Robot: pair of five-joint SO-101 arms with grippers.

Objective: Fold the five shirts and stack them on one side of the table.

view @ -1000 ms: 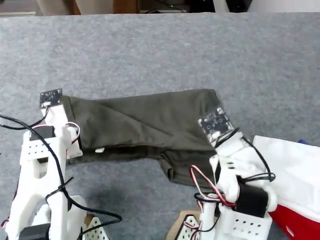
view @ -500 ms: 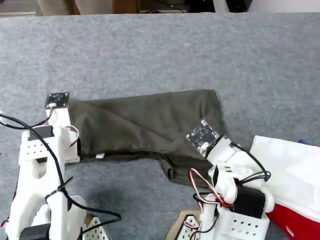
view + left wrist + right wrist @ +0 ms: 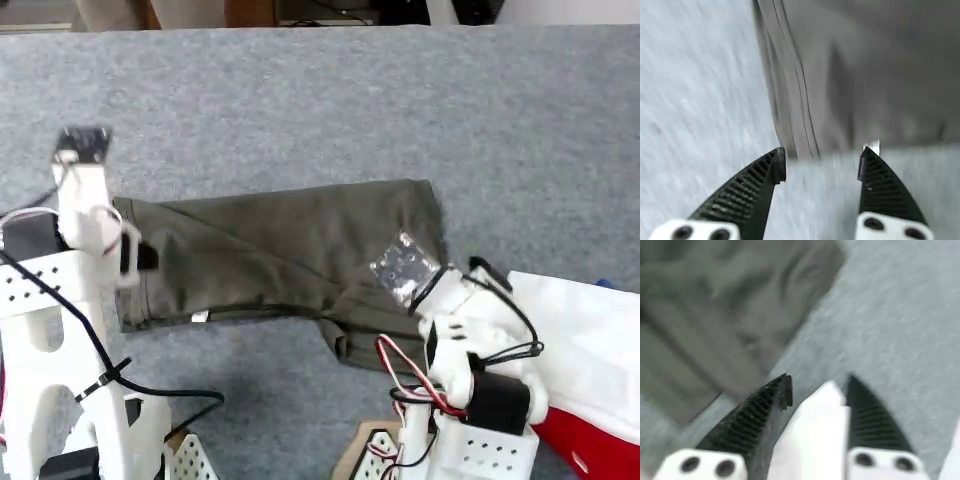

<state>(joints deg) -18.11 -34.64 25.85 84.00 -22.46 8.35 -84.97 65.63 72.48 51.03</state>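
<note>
Two white arms are standing along the bottom edge of the high view, one in the lower left and one right of centre. The left arm (image 3: pixel 70 290) is rising steeply up the left side of the frame, with its wrist hanging over the left end of the olive shirt (image 3: pixel 290 250). The shirt is lying folded into a long band across the middle of the grey table cover (image 3: pixel 400 100), and a flap of it is sticking out toward the bottom at centre.

In the left wrist view, the left gripper (image 3: pixel 822 161) is hovering with its two black fingers spread wide apart and clamping nothing. It is hanging over the hemmed edge of the olive shirt (image 3: pixel 865 75), where the cloth meets the grey table cover (image 3: pixel 690 100). A small white tag (image 3: pixel 871 147) is showing just beside one fingertip.

The right arm (image 3: pixel 470 350) is leaning in low over the shirt's right end. It is sitting between the shirt and a white garment (image 3: pixel 580 330) in the lower right, which has a red cloth (image 3: pixel 590 445) under its bottom edge.

In the right wrist view, the right gripper (image 3: pixel 817 387) is also holding its fingers apart, and nothing is gripped. The white garment (image 3: pixel 815 440) is showing in the gap, and the olive shirt (image 3: pixel 715 315) is lying just past one finger.
</note>
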